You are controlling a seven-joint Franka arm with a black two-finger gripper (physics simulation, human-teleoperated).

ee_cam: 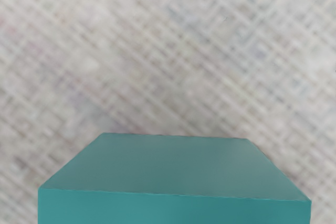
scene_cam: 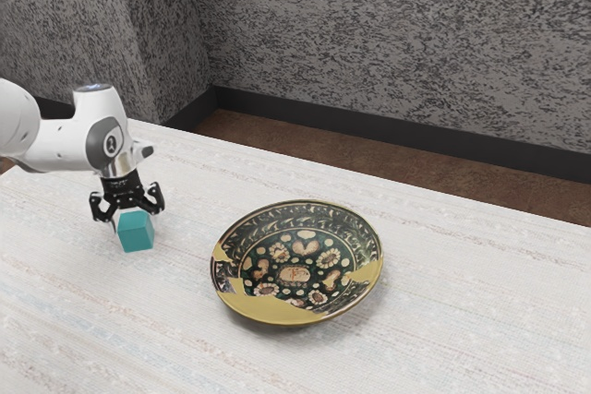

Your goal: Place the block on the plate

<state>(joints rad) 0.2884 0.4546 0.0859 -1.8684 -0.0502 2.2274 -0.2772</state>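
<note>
Showing teal directly below the tool (scene_cam: 132, 213), the block (scene_cam: 136, 232) has its upper end right up at the tool, as seen in the exterior view. I can't tell whether the tool is clamped on it or standing apart around it, nor whether the block touches the counter (scene_cam: 480, 320) or hangs just above it. In the wrist view the block looms large and close at the lower edge, with one lit face nearest the tool and a darker face running down and away from it toward the woven-looking counter.

The tool is black, pointing down from the white arm (scene_cam: 65, 143), which comes in from the exterior view's left. Well apart from the tool, toward the exterior view's right and somewhat nearer that camera, the plate (scene_cam: 295, 309) lies on the counter. It is round and dark, with orange and cream flowers and plain gold patches along parts of its rim.

The counter is pale with faint streaks and spreads out under the tool and the plate. Farther from the tool, past the counter's far edge, are a brown floor (scene_cam: 323, 142), a dark baseboard (scene_cam: 369, 126) and a mottled grey wall (scene_cam: 397, 43).
</note>
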